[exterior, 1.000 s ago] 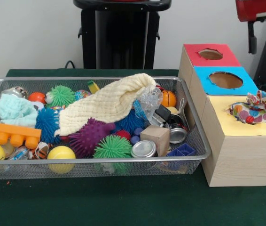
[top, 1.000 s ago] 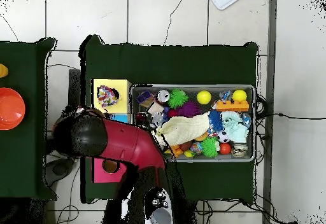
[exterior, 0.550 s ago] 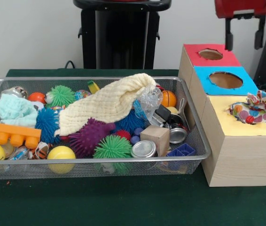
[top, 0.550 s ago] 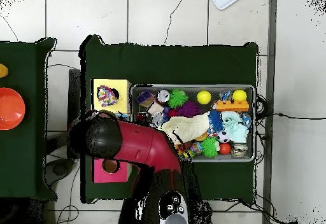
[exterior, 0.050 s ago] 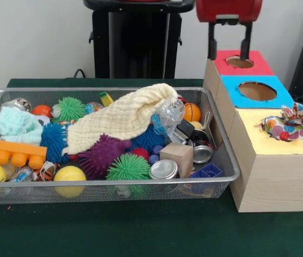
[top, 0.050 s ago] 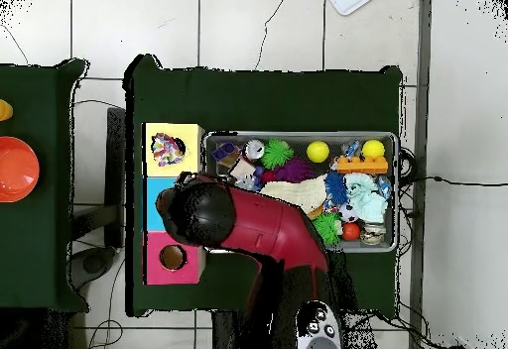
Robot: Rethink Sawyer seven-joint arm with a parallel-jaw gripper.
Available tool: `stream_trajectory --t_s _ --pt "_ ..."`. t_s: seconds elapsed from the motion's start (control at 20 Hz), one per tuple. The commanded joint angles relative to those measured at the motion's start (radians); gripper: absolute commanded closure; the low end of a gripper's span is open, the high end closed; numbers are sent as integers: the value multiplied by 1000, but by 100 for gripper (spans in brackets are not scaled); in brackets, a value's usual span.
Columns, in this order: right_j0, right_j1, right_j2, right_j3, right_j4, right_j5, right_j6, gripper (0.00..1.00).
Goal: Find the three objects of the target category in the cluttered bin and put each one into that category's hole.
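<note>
My gripper (exterior, 0.050 s ago: 228, 51) hangs open and empty at the top of the front view, its two black fingers (exterior, 0.050 s ago: 212, 47) in front of the red hole (exterior, 0.050 s ago: 240, 61) of the wooden box. A blue hole (exterior, 0.050 s ago: 257, 91) comes after it, then a yellow top (exterior, 0.050 s ago: 301, 143) with a colourful fabric scrunchie (exterior, 0.050 s ago: 288, 123) sitting in its hole. The wire bin (exterior, 0.050 s ago: 114, 183) holds a cream cloth (exterior, 0.050 s ago: 125, 115) draped over spiky balls and a pale blue cloth (exterior, 0.050 s ago: 15, 124) at the left. From overhead, the red arm (top, 0.050 s ago: 248, 228) covers the blue section and the bin's near corner, hiding the gripper.
The bin is packed with spiky balls (exterior, 0.050 s ago: 103, 154), yellow balls (exterior, 0.050 s ago: 69, 174), an orange block (exterior, 0.050 s ago: 12, 152), a wooden cube (exterior, 0.050 s ago: 177, 157), metal tins (exterior, 0.050 s ago: 164, 169) and a small basketball (exterior, 0.050 s ago: 192, 112). In the overhead view an orange bowl (top, 0.050 s ago: 17, 169) sits on a side table.
The gripper has travelled left across the top of the front view, from the right edge to in front of the red hole. Overhead, the arm swung toward the bin. Bin contents are unchanged.
</note>
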Motion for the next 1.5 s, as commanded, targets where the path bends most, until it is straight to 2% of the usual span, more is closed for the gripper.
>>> stream_trajectory --t_s 0.05,0.45,0.7,0.95,1.3,1.5 --pt "-59 10 33 -25 -115 128 -57 0" --pt "-140 34 76 -59 -183 92 -80 0" --pt "-206 58 101 -127 -242 133 -138 0" --pt "-277 66 141 -152 -292 151 -189 0" --pt "-378 75 195 -130 -377 144 -247 0" --pt "-410 81 213 -116 -433 141 -255 0"
